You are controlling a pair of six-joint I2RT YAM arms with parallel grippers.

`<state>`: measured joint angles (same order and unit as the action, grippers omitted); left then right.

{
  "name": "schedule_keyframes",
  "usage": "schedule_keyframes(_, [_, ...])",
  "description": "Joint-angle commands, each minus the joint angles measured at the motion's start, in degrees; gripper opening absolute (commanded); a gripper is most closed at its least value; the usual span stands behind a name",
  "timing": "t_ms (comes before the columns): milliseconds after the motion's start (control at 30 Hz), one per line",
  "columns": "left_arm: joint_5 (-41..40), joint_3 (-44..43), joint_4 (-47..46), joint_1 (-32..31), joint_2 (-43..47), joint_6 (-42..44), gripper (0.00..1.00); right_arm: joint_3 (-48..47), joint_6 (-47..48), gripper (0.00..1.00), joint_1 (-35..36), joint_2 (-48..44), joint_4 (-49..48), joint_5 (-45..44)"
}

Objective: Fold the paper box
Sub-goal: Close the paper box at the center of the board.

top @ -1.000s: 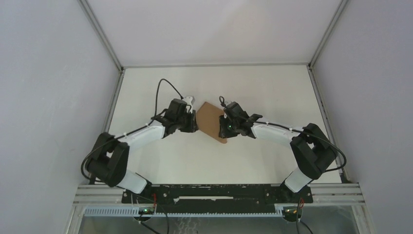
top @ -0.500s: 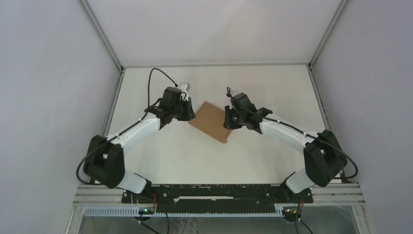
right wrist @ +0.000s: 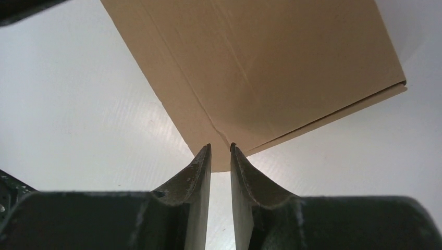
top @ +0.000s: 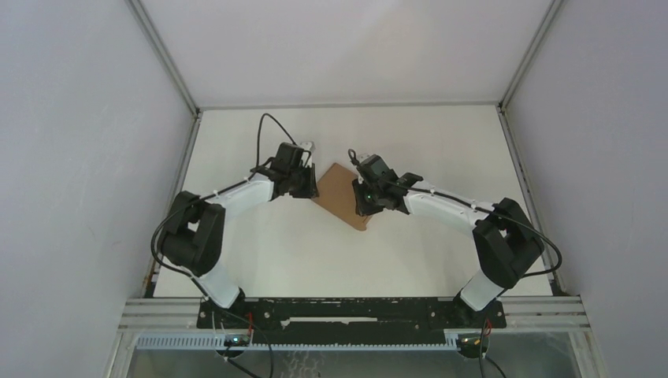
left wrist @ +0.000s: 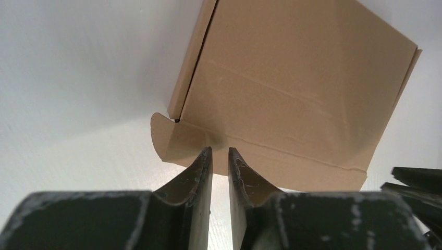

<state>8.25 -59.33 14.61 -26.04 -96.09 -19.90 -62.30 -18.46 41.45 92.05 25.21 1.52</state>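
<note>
The paper box [top: 339, 197] is a flat, closed brown cardboard mailer lying diagonally mid-table. My left gripper [top: 313, 183] is at its left edge. In the left wrist view the jaws [left wrist: 219, 150] stand nearly closed with nothing between them, tips at the box [left wrist: 292, 88] where a rounded side flap [left wrist: 174, 140] sticks out. My right gripper [top: 360, 201] is at the box's right side. In the right wrist view its jaws [right wrist: 220, 146] stand nearly closed and empty, tips at the near corner of the box [right wrist: 260, 67].
White table [top: 441, 150] with grey walls on both sides and a metal rail along the near edge. The right gripper's dark body shows at the lower right of the left wrist view [left wrist: 417, 182].
Half a second ago both grippers stood a little back from the box. Both have moved in again to its left and right edges. The box has hardly moved.
</note>
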Motion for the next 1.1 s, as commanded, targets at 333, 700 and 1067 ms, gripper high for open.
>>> schedule_keyframes(333, [2.2, -8.5, 0.8, 2.2, 0.7, 2.3, 0.25, -1.9, 1.1, 0.27, -0.7, 3.0, -1.2, -0.1])
schedule_keyframes(700, [3.3, -10.8, -0.7, 2.7, -4.9, 2.8, 0.24, -1.9, 1.3, 0.27, -1.0, 4.4, -1.4, 0.4])
schedule_keyframes(1067, [4.4, -7.2, -5.3, 2.7, -10.8, 1.4, 0.23, 0.2, 0.8, 0.27, -1.7, 4.2, -2.9, 1.6])
